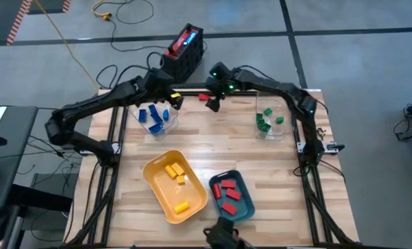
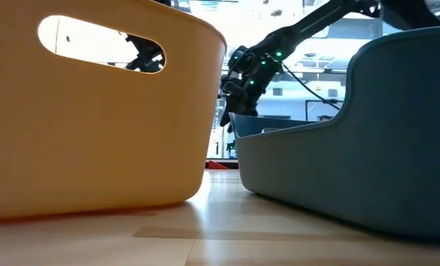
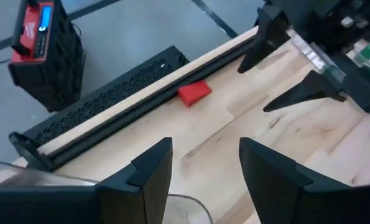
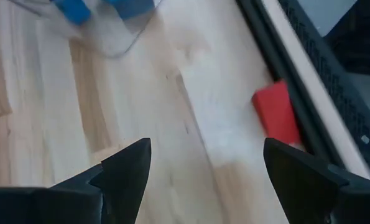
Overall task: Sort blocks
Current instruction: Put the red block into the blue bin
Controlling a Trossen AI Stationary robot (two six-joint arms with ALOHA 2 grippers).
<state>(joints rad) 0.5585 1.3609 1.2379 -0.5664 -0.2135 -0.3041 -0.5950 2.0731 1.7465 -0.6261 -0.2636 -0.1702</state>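
Note:
A lone red block [image 1: 203, 97] [image 3: 194, 93] [image 4: 277, 113] lies flat on the table against the black rail at the far edge. My left gripper [image 1: 176, 102] [image 3: 203, 152] hovers open and empty to the block's left, above the clear container of blue blocks [image 1: 154, 116]. My right gripper [image 1: 212, 105] [image 4: 206, 152] hangs open just right of and nearer than the red block, slanting down toward the table. Yellow blocks [image 1: 174, 173] lie in the yellow tray [image 1: 157, 194], red blocks [image 1: 226, 191] in the teal tray [image 1: 246, 207], and green blocks [image 1: 268, 121] in a clear container.
The two trays stand at the near middle of the table and fill the low view, yellow tray [image 2: 94, 111] and teal tray [image 2: 353, 148]. A black rail [image 3: 110, 106] runs along the far edge. A red-and-black case [image 1: 185, 48] sits on the floor beyond it. Bare wood lies between the containers.

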